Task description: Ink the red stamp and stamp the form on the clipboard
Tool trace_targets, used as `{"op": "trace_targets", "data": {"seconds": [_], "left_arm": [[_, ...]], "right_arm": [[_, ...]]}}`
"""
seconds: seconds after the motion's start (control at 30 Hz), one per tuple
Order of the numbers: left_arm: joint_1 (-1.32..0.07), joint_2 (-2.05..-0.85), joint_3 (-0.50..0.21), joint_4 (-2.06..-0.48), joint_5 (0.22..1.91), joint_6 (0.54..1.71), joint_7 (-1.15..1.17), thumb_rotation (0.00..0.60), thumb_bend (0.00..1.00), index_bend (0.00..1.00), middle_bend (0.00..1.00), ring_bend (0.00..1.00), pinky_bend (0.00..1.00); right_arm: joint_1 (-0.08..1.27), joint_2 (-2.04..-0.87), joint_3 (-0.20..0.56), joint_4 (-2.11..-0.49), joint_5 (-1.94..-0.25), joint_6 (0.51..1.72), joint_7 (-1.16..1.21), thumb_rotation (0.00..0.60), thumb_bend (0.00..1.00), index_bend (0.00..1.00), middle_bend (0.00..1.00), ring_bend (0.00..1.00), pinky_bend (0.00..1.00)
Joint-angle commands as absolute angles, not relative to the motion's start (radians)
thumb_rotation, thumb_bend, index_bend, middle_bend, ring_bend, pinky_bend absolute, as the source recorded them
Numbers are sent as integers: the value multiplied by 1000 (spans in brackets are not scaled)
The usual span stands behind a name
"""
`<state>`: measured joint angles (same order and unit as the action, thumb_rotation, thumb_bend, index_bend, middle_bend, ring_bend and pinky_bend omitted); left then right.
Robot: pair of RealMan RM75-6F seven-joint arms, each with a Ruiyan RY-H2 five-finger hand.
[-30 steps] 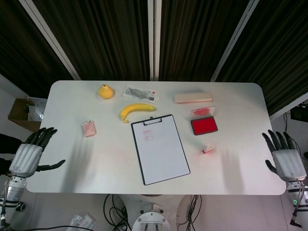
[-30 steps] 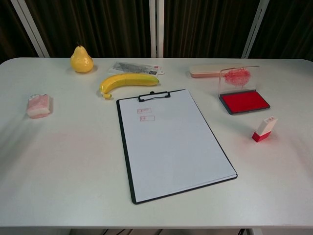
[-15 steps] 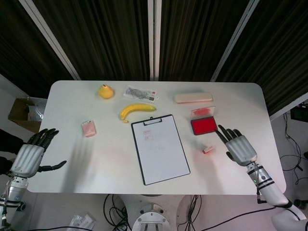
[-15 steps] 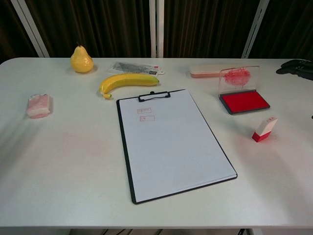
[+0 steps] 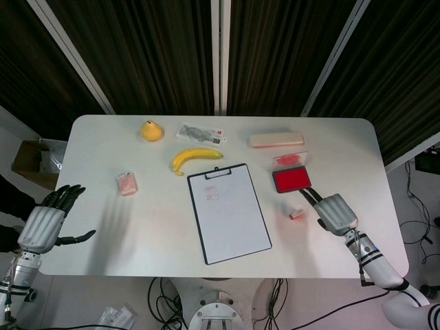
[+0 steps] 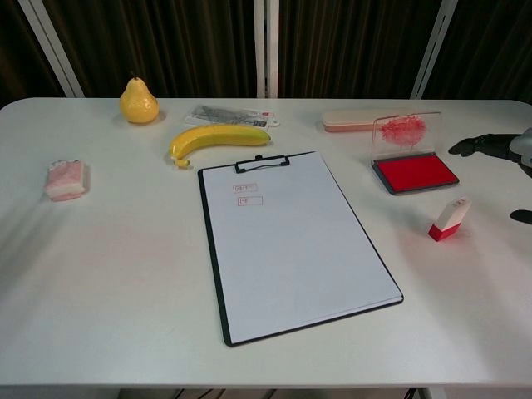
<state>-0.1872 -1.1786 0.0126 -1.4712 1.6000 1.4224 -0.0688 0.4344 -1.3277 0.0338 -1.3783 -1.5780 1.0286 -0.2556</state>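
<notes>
Beside the small red-and-white stamp, right hand hovers, fingers spread, empty; open red ink pad and clipboard form unused; left hand idle, splayed.

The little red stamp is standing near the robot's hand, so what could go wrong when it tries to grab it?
The stamp is small and stands upright, so the right hand might knock it away. The ink pad sits close with its lid up, so fingers could bump it. Carried carelessly, an inked stamp might smudge the form.
</notes>
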Motion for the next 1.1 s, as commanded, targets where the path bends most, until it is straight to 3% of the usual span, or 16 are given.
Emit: {"op": "trace_targets", "data": {"seconds": [0.03,0.6,1.1], "left_arm": [[-188,-1179,12,-1471,1599,1420,-68,247,106,109,92,94,185],[-195,-1181,13,-1458,1588,1403,-83,245,105,109,92,94,185],[-191,-1180,16,-1452,1586,1407,-89,245,105,109,92,94,185]], "right_arm": [[448,-1360,27,-1346,-1595,1038,-228,600,176,169,187,714,924],[494,-1483,30,-1232,-1562,1022,-173,600,176,404,353,767,941],[498,-1537,12,-1173,-1563,1050,-145,600,211,478,412,783,958]]}}
